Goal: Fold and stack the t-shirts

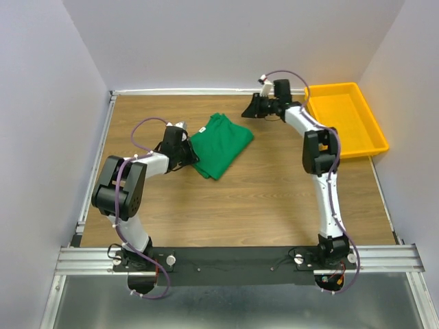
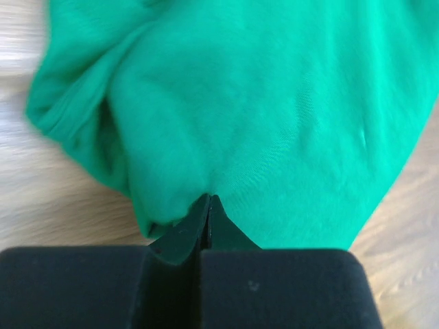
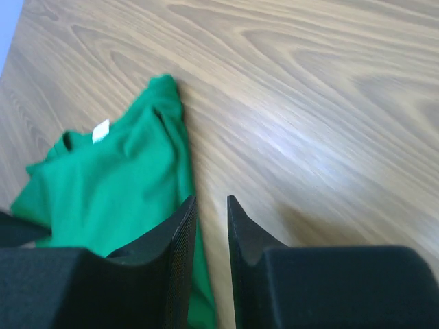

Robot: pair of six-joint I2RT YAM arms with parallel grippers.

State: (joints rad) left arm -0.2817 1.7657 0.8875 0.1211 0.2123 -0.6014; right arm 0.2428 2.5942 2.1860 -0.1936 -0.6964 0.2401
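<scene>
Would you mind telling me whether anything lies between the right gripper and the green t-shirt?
Nothing visible does. The right gripper, fingers apart, hangs over the wooden table just beside the green t-shirt. Only the left gripper touches the shirt, pinching its opposite edge.

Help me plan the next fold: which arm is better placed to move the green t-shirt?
Left. The left fingers are shut on the edge of the t-shirt; the right fingers stand parted above the table beside it, holding nothing.
</scene>
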